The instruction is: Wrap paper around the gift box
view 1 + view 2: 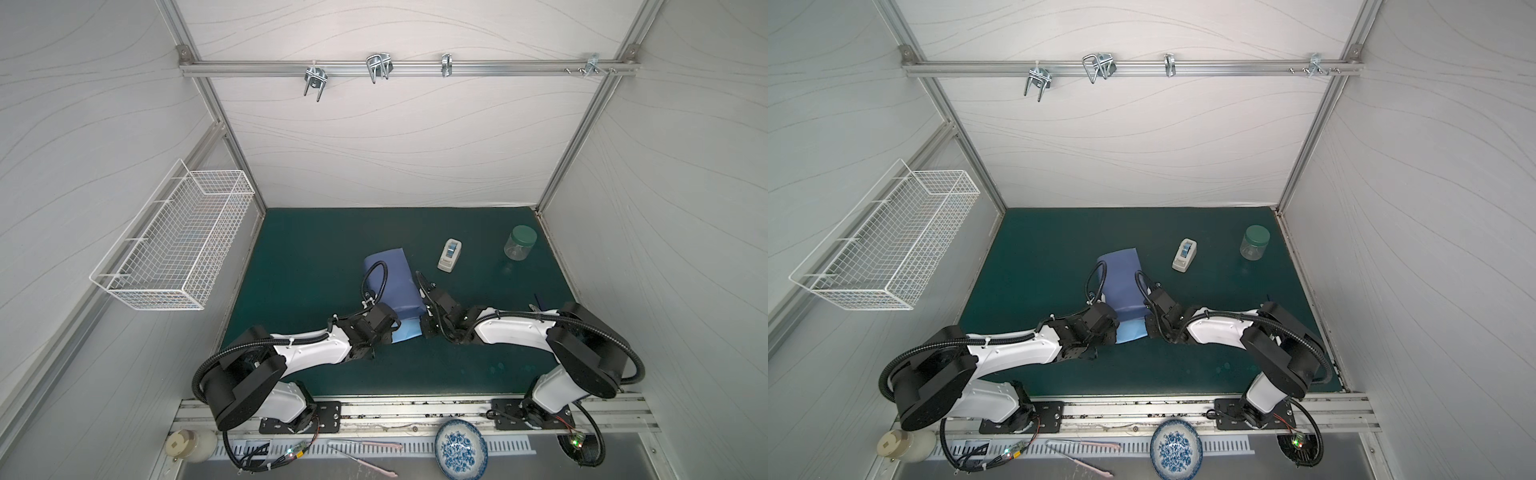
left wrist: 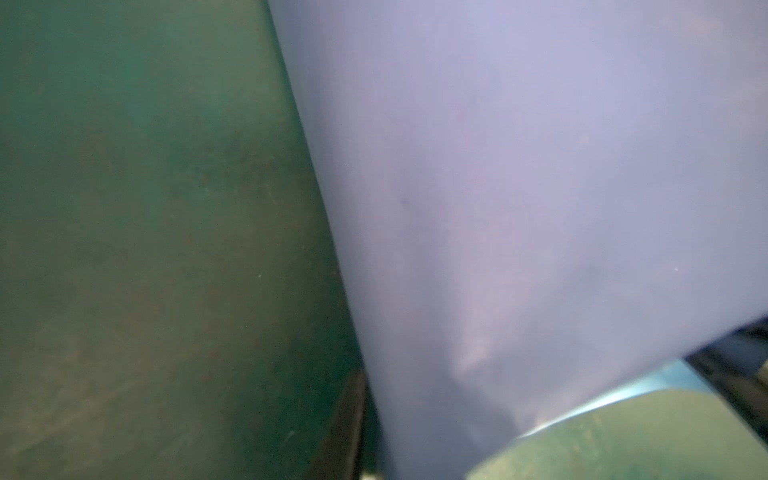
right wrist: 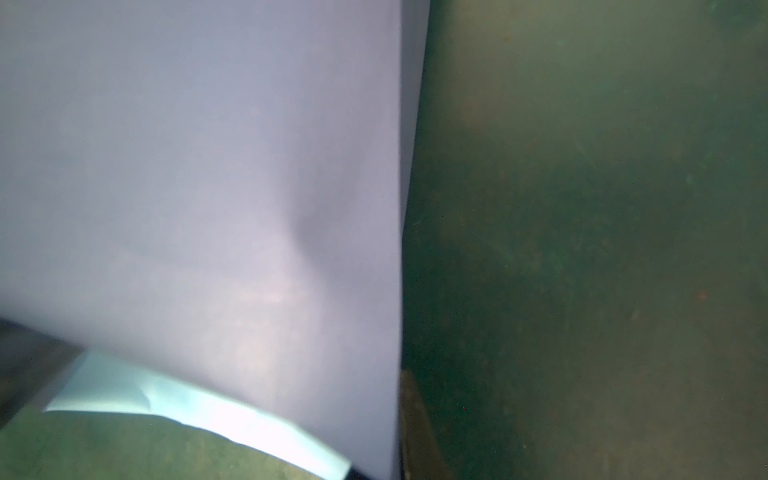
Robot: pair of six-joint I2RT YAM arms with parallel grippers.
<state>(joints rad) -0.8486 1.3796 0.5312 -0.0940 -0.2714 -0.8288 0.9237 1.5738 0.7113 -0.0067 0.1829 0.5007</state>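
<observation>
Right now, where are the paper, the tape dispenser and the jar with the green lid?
the paper (image 1: 401, 286): in a top view, on its indigo face.
the tape dispenser (image 1: 450, 254): in a top view, on the middle of its body.
the jar (image 1: 523, 235): in a top view, on its green lid.

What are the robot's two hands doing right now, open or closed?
Left gripper: cannot tell, close against the paper.
Right gripper: shut; whether it holds paper cannot be told.
</observation>
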